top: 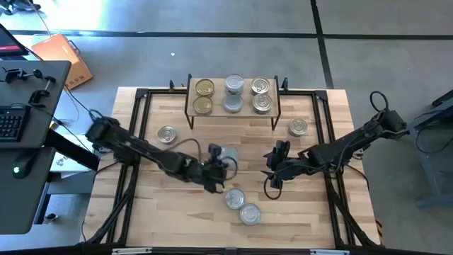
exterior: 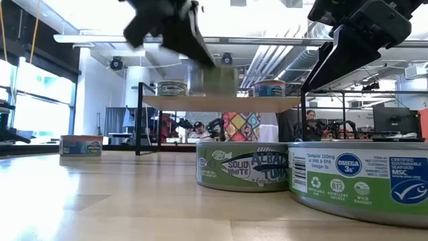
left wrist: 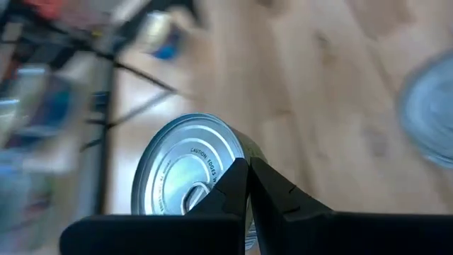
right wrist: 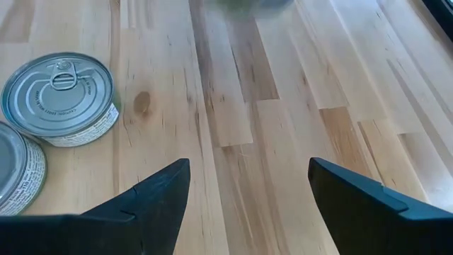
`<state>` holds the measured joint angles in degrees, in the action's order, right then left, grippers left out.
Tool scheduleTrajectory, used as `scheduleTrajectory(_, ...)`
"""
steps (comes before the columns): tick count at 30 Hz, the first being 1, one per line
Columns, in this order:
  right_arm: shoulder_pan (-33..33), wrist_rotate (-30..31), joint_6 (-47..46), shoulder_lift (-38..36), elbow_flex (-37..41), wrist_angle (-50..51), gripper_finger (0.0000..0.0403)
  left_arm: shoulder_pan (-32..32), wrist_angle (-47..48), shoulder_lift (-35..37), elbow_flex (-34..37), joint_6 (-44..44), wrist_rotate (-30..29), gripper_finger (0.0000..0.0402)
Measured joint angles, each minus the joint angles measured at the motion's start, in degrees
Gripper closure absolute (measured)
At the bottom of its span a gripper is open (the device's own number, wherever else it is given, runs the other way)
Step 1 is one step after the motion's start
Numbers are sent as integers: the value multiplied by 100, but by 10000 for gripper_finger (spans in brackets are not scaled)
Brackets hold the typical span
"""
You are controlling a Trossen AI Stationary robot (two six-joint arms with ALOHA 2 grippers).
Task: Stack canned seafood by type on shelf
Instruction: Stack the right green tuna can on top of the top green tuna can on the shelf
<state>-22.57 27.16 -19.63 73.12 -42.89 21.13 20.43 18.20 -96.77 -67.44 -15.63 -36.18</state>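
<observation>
Nearest on the counter [top: 163, 212], two silver tins [top: 241, 206] lie touching. Behind them, mid-counter, the left end effector [top: 218, 164] is clamped shut on a silver-lidded tin [left wrist: 185, 177], lifted clear of the wood; the right end effector [top: 274, 168] hovers alongside, fingers wide apart and empty. Farthest, the shelf [top: 233, 112] carries six tins.

Left jaws hide part of the silver tin [left wrist: 185, 176]; the shelf [left wrist: 85, 85] is blurred
</observation>
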Motion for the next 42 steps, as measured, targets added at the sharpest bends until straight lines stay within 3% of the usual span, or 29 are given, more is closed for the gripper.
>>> scheduleTrajectory(4,0,111,10,4,2,-5,121,-137,228,740,0,-1,-569,401)
scheduleTrajectory(7,-4,179,12,7,2,-3,121,-405,302,1330,0,-140,-658,401)
scheduleTrajectory(12,-4,180,20,7,4,-4,121,-1128,292,2053,-3,-517,-605,401)
scheduleTrajectory(15,-4,190,61,7,4,-27,121,-1831,222,2276,-4,-734,-225,401)
scheduleTrajectory(20,-4,254,66,7,4,-51,121,-3132,38,2237,-4,-909,934,401)
scheduleTrajectory(26,-4,262,63,9,4,-60,121,-4211,133,1988,-4,-949,1603,402)
scheduleTrajectory(33,7,284,62,11,4,-62,121,-4788,144,1607,-4,-861,2355,402)
scheduleTrajectory(42,2,284,17,11,4,-63,121,-4945,67,1086,-19,-881,2327,402)
